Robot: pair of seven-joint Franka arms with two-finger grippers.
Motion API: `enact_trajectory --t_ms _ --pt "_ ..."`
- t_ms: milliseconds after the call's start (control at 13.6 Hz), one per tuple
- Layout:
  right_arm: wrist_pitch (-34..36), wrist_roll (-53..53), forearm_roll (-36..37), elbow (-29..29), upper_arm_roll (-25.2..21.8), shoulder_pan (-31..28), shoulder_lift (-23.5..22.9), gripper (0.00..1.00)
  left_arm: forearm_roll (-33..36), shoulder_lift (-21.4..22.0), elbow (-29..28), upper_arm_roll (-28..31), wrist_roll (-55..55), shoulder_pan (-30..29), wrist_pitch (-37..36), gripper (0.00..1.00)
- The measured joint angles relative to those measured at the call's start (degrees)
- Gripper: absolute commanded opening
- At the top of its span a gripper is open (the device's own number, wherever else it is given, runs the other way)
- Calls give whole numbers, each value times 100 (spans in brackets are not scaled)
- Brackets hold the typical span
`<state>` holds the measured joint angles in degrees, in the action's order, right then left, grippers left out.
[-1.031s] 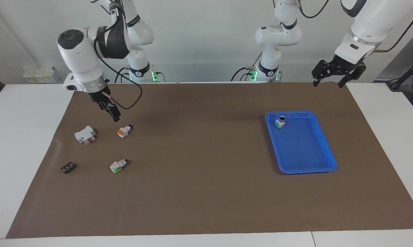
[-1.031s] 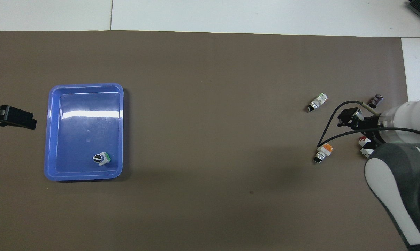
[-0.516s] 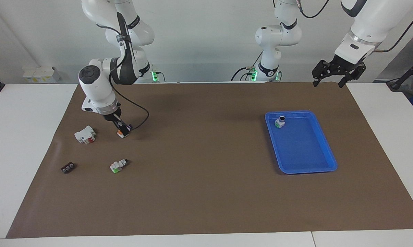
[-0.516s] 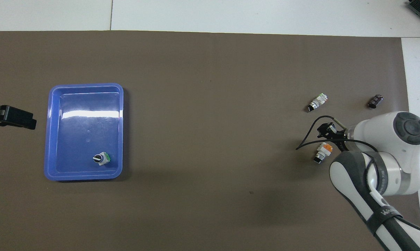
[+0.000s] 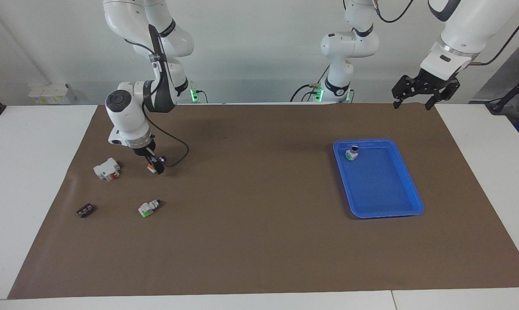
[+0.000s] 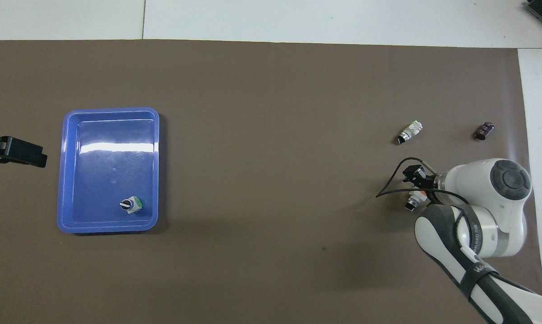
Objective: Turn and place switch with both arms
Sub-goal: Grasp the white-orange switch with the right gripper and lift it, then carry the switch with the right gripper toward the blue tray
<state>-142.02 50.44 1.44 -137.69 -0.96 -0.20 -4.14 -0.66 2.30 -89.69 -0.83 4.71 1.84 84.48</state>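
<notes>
Right end effector (image 5: 155,164): down at orange-banded switch (image 5: 151,167), grip state unreadable. Left end effector (image 5: 423,91): fingers spread, waiting. Risk: off-centre pinch skids switch along tabletop (image 5: 259,241).

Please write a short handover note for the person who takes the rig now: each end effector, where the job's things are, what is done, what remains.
Right end effector: down at the orange-band switch, which lies on the brown mat beside the white block with a red part; grip not confirmed.
Left end effector: waiting, open, raised over the mat's edge at the left arm's end.
Blue tray: holds one green-band switch; another green-band switch lies on the mat.
Done: approach only. Left: grasp, turn, place.
</notes>
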Motion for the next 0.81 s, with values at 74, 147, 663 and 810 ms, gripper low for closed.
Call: enact_trajectory --t_ms 74,147,663,810 --pt "-7 0 0 0 -1 -22 -3 0 0 0 0 0 0 0 0 100" --pt "-8 14 -6 2 -2 -26 -3 0 0 0 0 0 0 0 0 100" --pt "1836 -322 -684 1014 33 -10 0 0 0 0 0 0 0 0 0 100" --pt "2679 -449 -1444 1576 36 -6 6 0 0 0 0 0 0 0 0 100"
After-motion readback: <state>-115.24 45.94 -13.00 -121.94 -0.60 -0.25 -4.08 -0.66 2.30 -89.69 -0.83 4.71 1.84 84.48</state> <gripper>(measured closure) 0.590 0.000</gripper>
